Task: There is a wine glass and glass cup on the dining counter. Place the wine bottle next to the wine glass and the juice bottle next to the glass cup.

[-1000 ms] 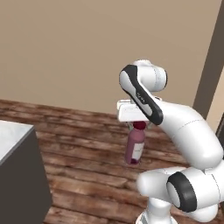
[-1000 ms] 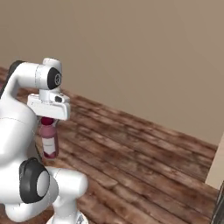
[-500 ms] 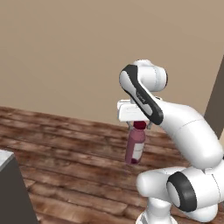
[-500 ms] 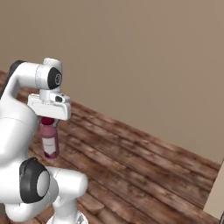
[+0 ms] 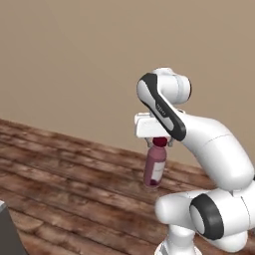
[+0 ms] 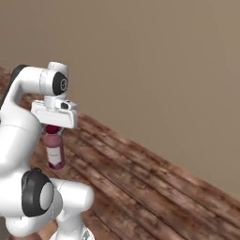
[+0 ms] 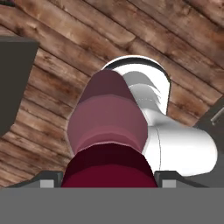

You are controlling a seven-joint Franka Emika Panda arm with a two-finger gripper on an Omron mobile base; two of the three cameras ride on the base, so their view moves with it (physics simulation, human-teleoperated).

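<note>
Left base view: the arm rises from the lower right, and its tool (image 5: 159, 141) is clamped on the dark red cap of the juice bottle (image 5: 155, 166). The bottle hangs upright below the tool, in the air over the wooden floor (image 5: 64, 194), with its pale label facing the camera's lower right. A plain tan wall (image 5: 74, 64) stands behind. At the bottom left corner a dark grey corner of the desk (image 5: 7, 234) shows, well apart from the bottle.

Right base view: the arm rises from the lower left. The tool (image 6: 53, 127) holds the bottle (image 6: 54, 150) by its top, and the bottle hangs straight down beside the robot's white body, above the floor (image 6: 150, 192). The wall (image 6: 164, 70) runs behind it.

Hand view: looking down along the tool, the bottle (image 7: 108, 118) sits between the fingers, cap nearest the camera and dusty pink shoulders below it. The floor planks (image 7: 65, 39) lie far beneath. A dark grey slab (image 7: 13, 83) lies at the left edge.
</note>
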